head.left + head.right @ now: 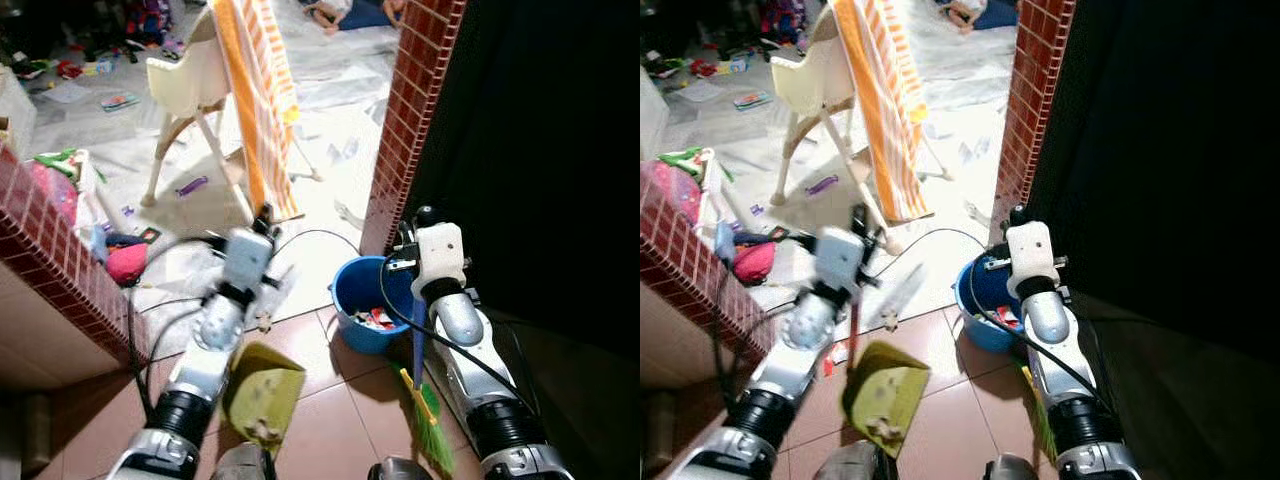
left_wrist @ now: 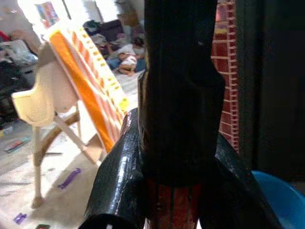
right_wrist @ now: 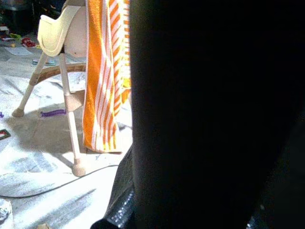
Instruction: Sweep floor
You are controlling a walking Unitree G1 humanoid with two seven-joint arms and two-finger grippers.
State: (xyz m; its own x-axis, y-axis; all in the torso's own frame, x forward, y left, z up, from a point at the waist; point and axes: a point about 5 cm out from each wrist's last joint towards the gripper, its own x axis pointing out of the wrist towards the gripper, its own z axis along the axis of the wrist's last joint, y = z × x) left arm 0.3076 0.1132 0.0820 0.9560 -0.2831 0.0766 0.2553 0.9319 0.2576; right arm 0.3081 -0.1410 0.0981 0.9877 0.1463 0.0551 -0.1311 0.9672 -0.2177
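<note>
A yellow-green dustpan (image 1: 265, 395) hangs low over the brown floor tiles, with bits of dirt in it. Its red handle (image 1: 853, 335) runs up to my left gripper (image 1: 263, 222), which is shut on it; in the left wrist view the fingers (image 2: 119, 181) close around the red shaft. My right gripper (image 1: 424, 216) is shut on a broom whose blue handle (image 1: 418, 335) drops to green bristles (image 1: 430, 425) by the floor. A small scrap (image 1: 265, 322) lies on the tiles ahead of the dustpan.
A blue bucket (image 1: 362, 305) with rubbish stands between the arms. A red brick pillar (image 1: 410, 120) rises behind it and a low brick wall (image 1: 60, 260) is at the left. Beyond are a high chair (image 1: 190, 80), an orange striped towel (image 1: 262, 100), a floor cable (image 1: 310, 235), toys, and a person lying far off (image 1: 350, 12).
</note>
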